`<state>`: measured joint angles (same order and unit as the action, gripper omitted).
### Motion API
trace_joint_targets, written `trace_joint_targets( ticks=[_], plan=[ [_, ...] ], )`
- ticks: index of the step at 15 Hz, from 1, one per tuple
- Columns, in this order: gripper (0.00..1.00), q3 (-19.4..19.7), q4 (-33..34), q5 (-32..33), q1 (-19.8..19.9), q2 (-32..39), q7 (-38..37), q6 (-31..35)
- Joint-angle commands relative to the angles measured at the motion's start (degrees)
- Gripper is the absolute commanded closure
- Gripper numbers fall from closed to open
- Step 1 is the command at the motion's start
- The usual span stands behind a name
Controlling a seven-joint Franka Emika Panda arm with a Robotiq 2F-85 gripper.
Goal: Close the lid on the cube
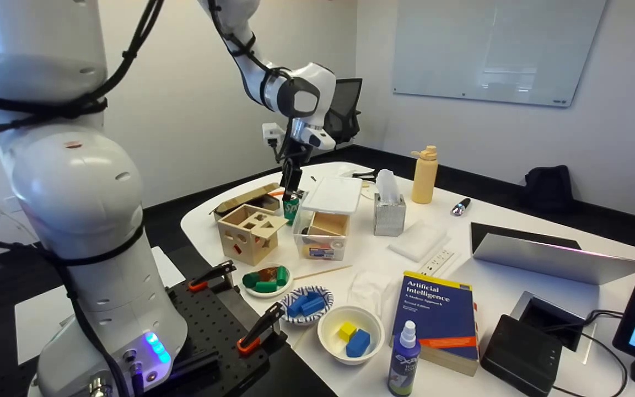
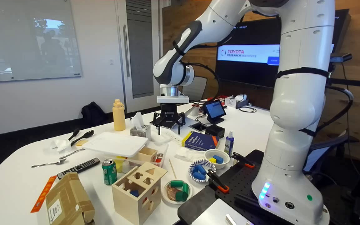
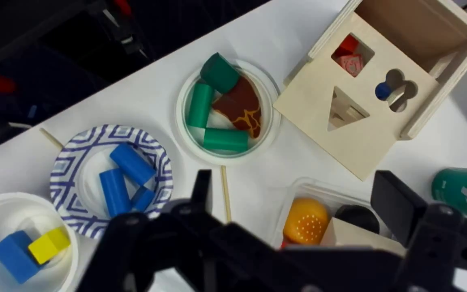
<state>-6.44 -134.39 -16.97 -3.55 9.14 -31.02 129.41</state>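
The cube is a light-wood box with cut-out holes, upright on the table; it also shows in an exterior view and in the wrist view. Its lid, a flat wooden panel with shaped holes, sits in the top but is slid partly out. It overhangs one side and leaves part of the top open, also seen on the lid in an exterior view. Red and blue pieces show inside. My gripper is open and empty above the table, apart from the cube; its fingers spread wide in the wrist view.
A clear bin with a raised white cover stands beside the cube. A green can, a cardboard box, a plate of green pieces and a tissue box are nearby. Bowls and a book lie farther along.
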Motion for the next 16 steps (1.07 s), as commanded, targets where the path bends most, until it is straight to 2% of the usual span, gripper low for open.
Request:
trace_joint_targets(
  ticks=[1, 5, 10, 16],
  plan=[
    [0.00, 0.84, -3.26, -3.17, -1.59, 1.40, -1.62, 6.44],
    [0.00, 0.07, -5.53, -7.82, -2.21, 6.01, -0.33, 16.91],
    [0.00, -1.46, -6.08, -13.11, -3.35, 11.69, 0.49, 26.39],
    [0.00, -2.48, -4.39, -14.84, -3.81, 17.24, -0.09, 31.24]
  ],
)
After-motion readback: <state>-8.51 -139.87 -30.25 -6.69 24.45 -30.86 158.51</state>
